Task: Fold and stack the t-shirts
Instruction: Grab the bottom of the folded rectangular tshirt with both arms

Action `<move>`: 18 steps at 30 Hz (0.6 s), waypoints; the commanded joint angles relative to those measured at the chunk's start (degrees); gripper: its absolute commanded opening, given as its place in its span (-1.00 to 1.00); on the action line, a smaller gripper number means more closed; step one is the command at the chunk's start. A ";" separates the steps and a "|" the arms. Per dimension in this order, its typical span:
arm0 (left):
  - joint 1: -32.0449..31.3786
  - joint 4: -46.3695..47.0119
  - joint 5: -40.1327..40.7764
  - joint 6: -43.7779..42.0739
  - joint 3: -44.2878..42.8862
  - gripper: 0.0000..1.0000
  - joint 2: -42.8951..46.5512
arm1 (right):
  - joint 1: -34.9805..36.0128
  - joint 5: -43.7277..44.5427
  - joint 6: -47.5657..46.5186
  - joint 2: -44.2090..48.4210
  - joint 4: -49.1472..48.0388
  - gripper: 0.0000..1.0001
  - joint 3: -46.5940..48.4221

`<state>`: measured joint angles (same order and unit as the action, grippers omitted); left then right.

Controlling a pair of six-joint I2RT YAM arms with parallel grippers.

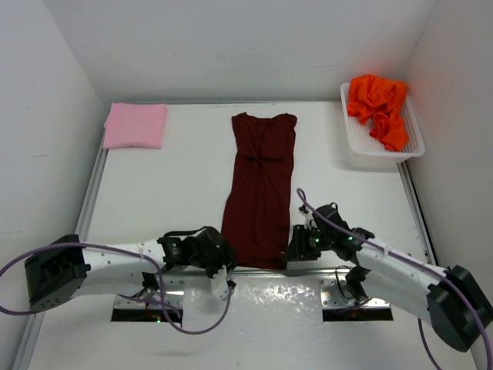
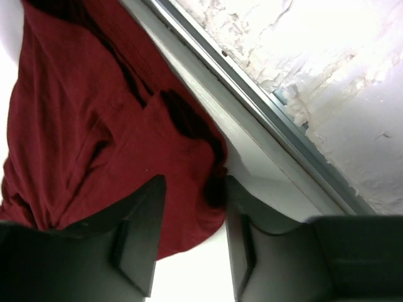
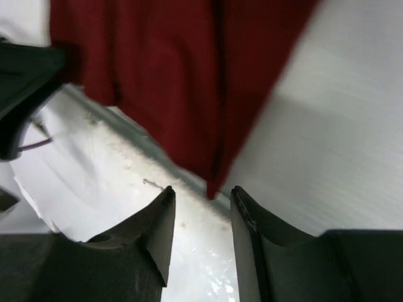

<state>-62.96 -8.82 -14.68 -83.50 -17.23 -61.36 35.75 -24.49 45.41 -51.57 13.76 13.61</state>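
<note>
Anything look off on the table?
Maroon t-shirt is twisted mid-length, its near hem at the edge of the table. Orange t-shirt sits crumpled in the white basket, spilling over its rim. Pink t-shirt looks neatly folded.

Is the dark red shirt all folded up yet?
Not fully. The maroon t-shirt lies stretched out as a long narrow strip, unlike the pink t-shirt, a small neat rectangle.

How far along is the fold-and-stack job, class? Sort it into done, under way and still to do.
Done: the pink t-shirt lies folded at the far left corner. Under way: the maroon t-shirt lies as a long strip, left gripper and right gripper open at its near hem. To do: the orange t-shirt, crumpled in the basket, and stacking.
</note>
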 commanded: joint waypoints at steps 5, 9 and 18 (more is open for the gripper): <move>-1.20 3.80 -1.15 4.03 0.80 -1.00 -0.25 | -0.06 1.81 8.73 -5.29 -12.52 -0.20 -6.83; -1.20 4.60 -1.23 7.12 -0.60 -1.00 -0.16 | 0.90 0.06 11.63 -9.15 -21.63 -0.22 -8.24; -1.20 3.98 2.36 16.43 -5.16 -1.00 0.19 | 0.38 0.14 15.94 -9.96 -27.57 -1.00 -8.95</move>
<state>-63.46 -6.96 -13.30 -72.99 -18.09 -62.00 36.47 -25.80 60.03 -63.75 -10.61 4.60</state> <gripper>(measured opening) 0.018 0.010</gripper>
